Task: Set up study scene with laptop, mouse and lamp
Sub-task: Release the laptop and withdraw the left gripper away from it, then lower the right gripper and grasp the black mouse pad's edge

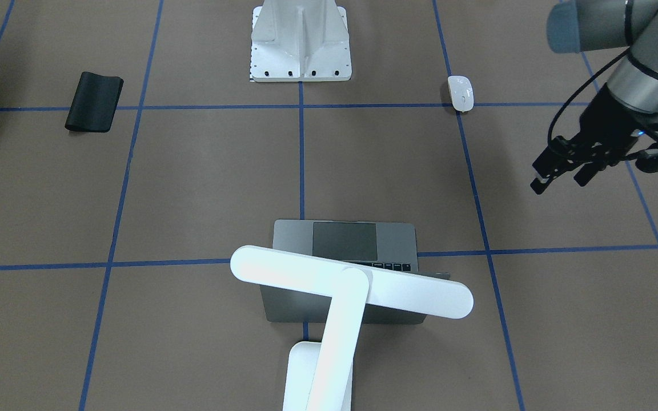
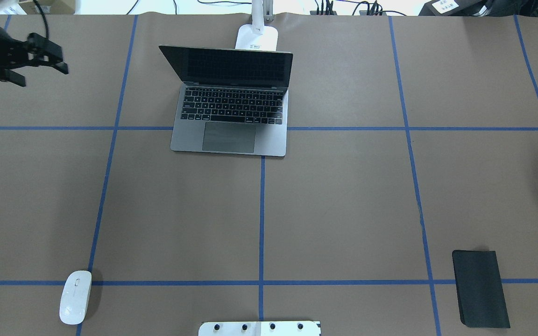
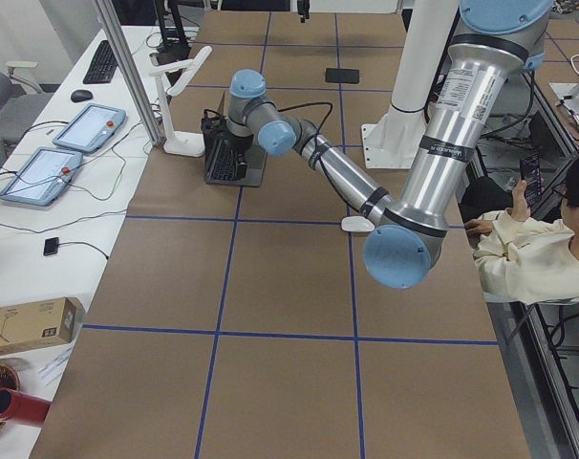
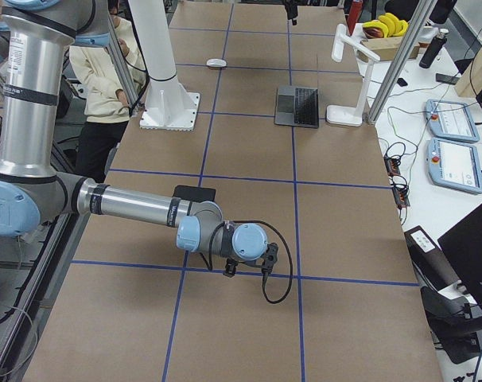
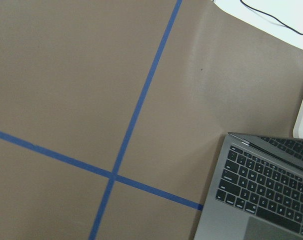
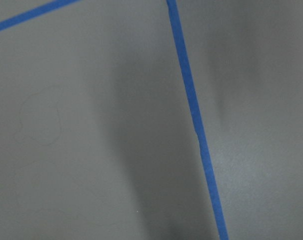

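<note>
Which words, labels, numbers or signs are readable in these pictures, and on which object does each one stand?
No text can be read in any view.
Dark keys of the slim grey metal laptop: legends too small.
Printed label on the near left arm's silver tube: blurred.
White sticker beyond the table's far edge: too small.

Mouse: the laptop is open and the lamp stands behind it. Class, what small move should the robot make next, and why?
Probably bring the left gripper over the mouse. Its jaws stand open and empty beside the laptop, while the mouse lies far from it, on the robot's left near the white pedestal.
</note>
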`<state>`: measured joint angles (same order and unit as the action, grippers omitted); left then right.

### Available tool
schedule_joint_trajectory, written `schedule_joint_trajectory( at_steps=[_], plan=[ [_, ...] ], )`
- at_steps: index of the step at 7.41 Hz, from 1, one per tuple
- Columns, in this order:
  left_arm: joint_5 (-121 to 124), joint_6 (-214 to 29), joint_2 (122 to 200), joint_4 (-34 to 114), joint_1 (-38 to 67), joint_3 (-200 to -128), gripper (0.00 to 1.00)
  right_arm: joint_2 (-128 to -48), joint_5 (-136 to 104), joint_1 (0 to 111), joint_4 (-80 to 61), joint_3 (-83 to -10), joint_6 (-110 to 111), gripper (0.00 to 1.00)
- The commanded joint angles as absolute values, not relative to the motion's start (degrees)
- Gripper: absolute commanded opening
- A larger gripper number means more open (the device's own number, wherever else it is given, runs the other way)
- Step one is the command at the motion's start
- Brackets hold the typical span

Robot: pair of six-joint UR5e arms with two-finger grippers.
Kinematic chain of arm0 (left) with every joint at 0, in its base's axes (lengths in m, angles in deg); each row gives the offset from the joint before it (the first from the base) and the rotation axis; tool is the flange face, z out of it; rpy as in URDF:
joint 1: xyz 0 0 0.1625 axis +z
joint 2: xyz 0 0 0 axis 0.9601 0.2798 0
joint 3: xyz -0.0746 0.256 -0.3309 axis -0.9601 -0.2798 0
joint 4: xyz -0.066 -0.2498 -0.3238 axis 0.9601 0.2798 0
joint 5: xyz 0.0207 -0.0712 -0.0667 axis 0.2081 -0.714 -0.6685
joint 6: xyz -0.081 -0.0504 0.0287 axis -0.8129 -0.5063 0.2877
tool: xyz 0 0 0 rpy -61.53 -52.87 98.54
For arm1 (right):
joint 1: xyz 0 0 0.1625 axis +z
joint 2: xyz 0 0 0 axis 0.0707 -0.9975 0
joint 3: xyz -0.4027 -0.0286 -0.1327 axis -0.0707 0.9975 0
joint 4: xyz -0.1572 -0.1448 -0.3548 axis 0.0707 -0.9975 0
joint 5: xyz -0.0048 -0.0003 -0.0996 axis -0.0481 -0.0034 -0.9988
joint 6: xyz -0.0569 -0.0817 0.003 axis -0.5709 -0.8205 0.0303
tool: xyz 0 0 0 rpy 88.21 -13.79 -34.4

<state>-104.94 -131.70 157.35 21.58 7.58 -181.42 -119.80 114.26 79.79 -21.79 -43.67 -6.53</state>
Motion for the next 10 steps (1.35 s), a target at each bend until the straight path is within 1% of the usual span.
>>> schedule_joint_trajectory(
  at_steps=[1, 3, 4, 6, 8, 10],
  plan=[
    [-110.1, -113.1, 151.8, 21.0, 2.2, -180.5, 1.00, -121.4, 116.3, 74.1, -21.7, -42.3, -6.5, 1.00],
    [-111.4, -105.0, 147.8, 21.2, -2.3, -180.2, 1.00, -121.5, 117.2, 70.4, -21.4, -43.0, -5.9, 1.00],
    [-111.4, -101.0, 146.9, 20.9, -4.5, -180.1, 1.00, -121.6, 117.2, 69.4, -21.6, -45.2, -3.7, 1.00],
    [-111.4, -93.9, 142.8, 21.2, -6.9, -180.2, 1.00, -122.1, 118.1, 63.7, -21.6, -49.5, 1.1, 1.00],
    [-113.6, -91.2, 141.0, 21.8, -7.7, -180.3, 1.00, -122.3, 120.7, 57.3, -21.6, -50.3, 0.6, 0.99],
    [-113.8, -89.4, 140.9, 21.7, -9.3, -180.3, 1.00, -121.8, 122.7, 51.5, -21.4, -52.5, 0.6, 0.99]
  ],
)
